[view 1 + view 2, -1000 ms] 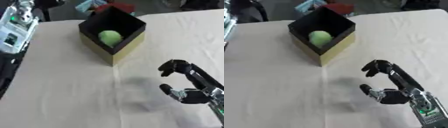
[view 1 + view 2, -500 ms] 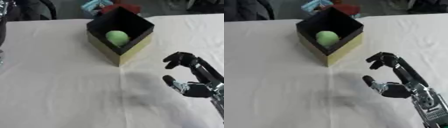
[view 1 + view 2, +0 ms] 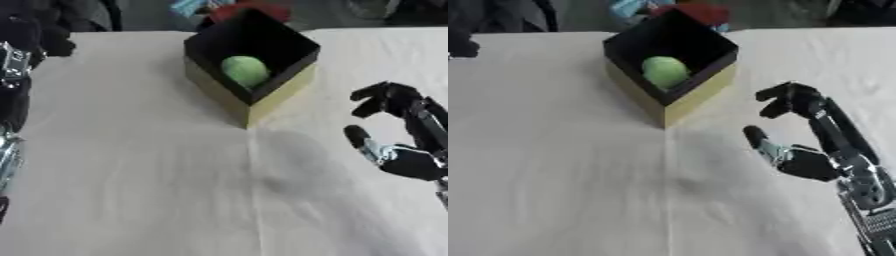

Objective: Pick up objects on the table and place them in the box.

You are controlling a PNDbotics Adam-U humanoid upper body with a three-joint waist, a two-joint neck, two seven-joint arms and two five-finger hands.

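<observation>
A box (image 3: 276, 94), black inside with yellow outer walls, stands corner-on at the upper middle of the cloth-covered table (image 3: 131, 165). A green rounded object (image 3: 245, 70) lies inside it. My right hand (image 3: 802, 160) hovers to the right of the box and a little nearer to me, open, with its fingers (image 3: 789, 97) arched and its thumb (image 3: 759, 140) spread apart; nothing is in it. My left hand (image 3: 39, 37) shows only as a dark shape at the upper left edge.
Red and light blue things (image 3: 229, 6) lie just behind the box at the table's far edge. Silver and black parts of my left arm (image 3: 9, 150) run along the left edge. Pale cloth stretches in front of the box.
The camera has shifted, so the box sits further right in the picture. My right hand has moved slightly up toward the box's level, still holding nothing.
</observation>
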